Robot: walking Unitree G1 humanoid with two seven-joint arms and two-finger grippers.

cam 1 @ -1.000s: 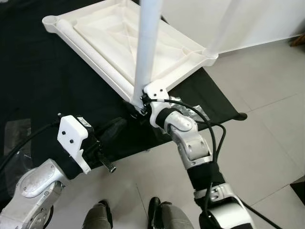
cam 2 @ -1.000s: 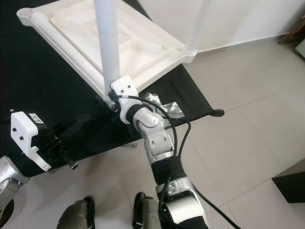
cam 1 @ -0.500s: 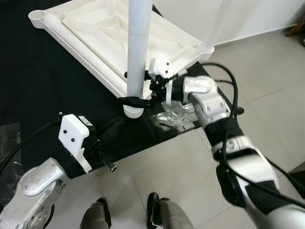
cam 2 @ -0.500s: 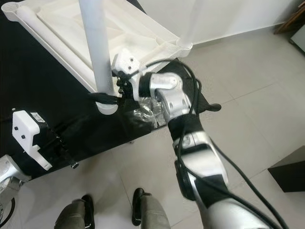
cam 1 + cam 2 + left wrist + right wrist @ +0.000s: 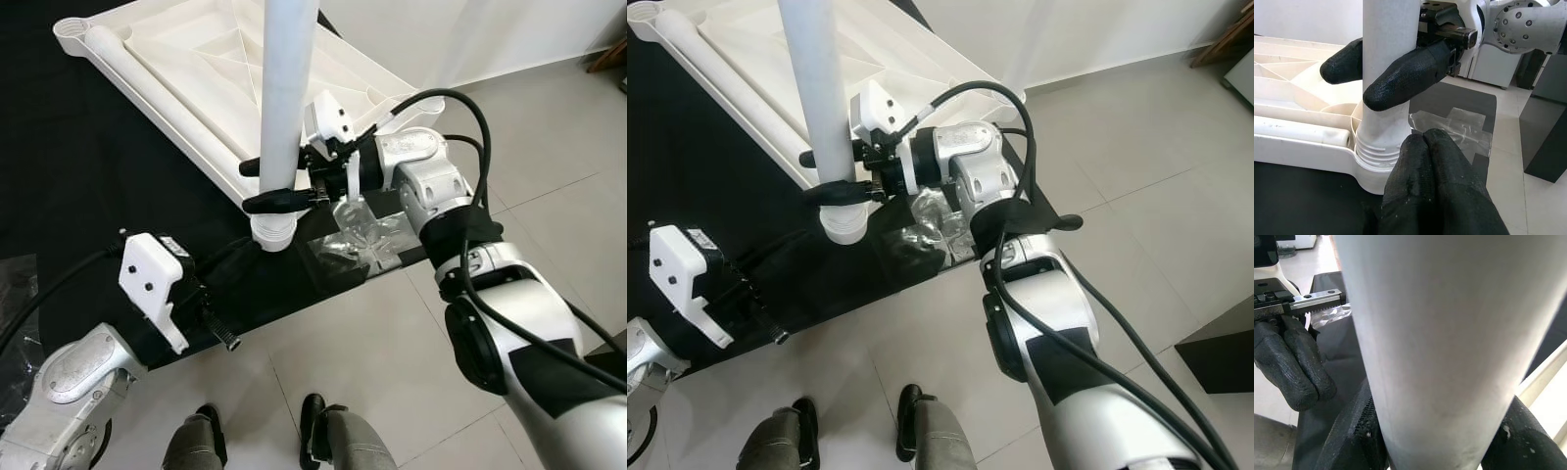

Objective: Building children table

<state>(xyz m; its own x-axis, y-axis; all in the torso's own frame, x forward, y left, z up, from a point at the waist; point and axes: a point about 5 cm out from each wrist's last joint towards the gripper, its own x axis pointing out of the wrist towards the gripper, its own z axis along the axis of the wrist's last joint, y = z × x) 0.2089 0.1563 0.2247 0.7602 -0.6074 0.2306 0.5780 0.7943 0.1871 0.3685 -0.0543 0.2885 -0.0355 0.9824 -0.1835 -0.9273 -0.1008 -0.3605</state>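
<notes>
2 black fingers of the right gripper clamp the white table leg just above its ribbed base, 1 finger on each side of the tube. The leg stands upright in the near corner socket of the upturned white tabletop, which lies underside up on a black mat. That corner sits close to the mat's near edge, with pale tiled floor starting just beyond it.

The right arm reaches in from the right, bent across the mat's corner, its black cable looping high over the wrist. A crumpled clear plastic bag lies on the mat directly beneath that wrist, touching the mat's edge region beside the socket.

The left gripper hangs low at the mat's near edge, close to the leg's base, its 2 fingers pressed together and holding nothing. Its white wrist housing sits over the mat's border.

1 more leg rises from the far right corner of the tabletop. Open tile spreads wide to the right and toward the robot's feet; the wall closes the far side behind the tabletop. A dark box stands on the floor at the far right.
</notes>
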